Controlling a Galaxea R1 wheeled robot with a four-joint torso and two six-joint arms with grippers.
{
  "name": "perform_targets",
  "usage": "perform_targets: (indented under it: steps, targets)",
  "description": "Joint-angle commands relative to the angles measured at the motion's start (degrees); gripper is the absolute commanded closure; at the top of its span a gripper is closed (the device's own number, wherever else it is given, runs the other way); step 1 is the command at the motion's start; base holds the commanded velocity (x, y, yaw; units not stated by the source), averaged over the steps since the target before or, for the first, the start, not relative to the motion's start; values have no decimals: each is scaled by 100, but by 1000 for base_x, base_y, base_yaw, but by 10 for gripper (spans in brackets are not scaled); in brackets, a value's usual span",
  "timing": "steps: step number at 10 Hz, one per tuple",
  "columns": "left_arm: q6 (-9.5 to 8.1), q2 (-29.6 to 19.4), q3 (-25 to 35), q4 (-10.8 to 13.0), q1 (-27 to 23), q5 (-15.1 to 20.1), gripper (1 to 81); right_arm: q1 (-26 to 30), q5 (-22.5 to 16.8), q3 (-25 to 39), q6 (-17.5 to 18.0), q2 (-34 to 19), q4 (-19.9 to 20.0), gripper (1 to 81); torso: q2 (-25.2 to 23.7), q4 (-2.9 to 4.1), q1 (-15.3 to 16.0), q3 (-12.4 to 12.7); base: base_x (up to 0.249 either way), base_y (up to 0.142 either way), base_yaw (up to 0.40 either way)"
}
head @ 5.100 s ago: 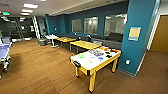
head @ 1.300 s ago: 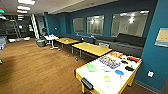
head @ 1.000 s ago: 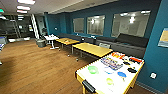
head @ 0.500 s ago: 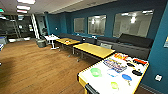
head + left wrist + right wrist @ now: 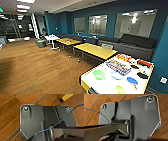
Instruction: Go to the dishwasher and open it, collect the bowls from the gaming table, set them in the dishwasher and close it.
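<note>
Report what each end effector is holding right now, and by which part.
It cannot be told: the fingers are not visible. The green bowl and blue bowl sit on the gaming table, apparently not yet picked up.

We see floor (image 5: pixel 37 67): wood planks, slight sheen. Gaming table (image 5: pixel 100 85): smooth glossy whitish top, yellow edge. Bowls (image 5: pixel 99 74): plastic-looking, smooth. Sofa (image 5: pixel 135 43): dark matt upholstery. Walls (image 5: pixel 112 10): matt teal paint. Windows (image 5: pixel 97 24): reflective glass.
</note>
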Motion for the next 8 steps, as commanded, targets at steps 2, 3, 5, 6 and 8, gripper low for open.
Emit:
perform_targets:
  steps: [2, 3, 5, 6, 8]
  targets:
    - [-27, -38, 16, -24, -238, 266, 10, 266, -312, 25, -20, -3, -49, 10, 0, 0, 0, 0, 135, 79, 0]
    - [-27, -29, 16, -24, -238, 266, 10, 275, -311, 25, -20, -3, -49, 10, 0, 0, 0, 0, 135, 79, 0]
    - [-27, -20, 16, -24, -238, 266, 10, 266, -312, 25, -20, -3, -49, 10, 0, 0, 0, 0, 135, 79, 0]
    - [-27, -20, 16, -24, -238, 266, 10, 266, -319, 25, -20, -12, -49, 10, 0, 0, 0, 0, 135, 78, 0]
    - [-27, -20, 16, -24, -238, 266, 10, 266, -312, 33, -20, -3, -40, 10, 0, 0, 0, 0, 135, 78, 0]
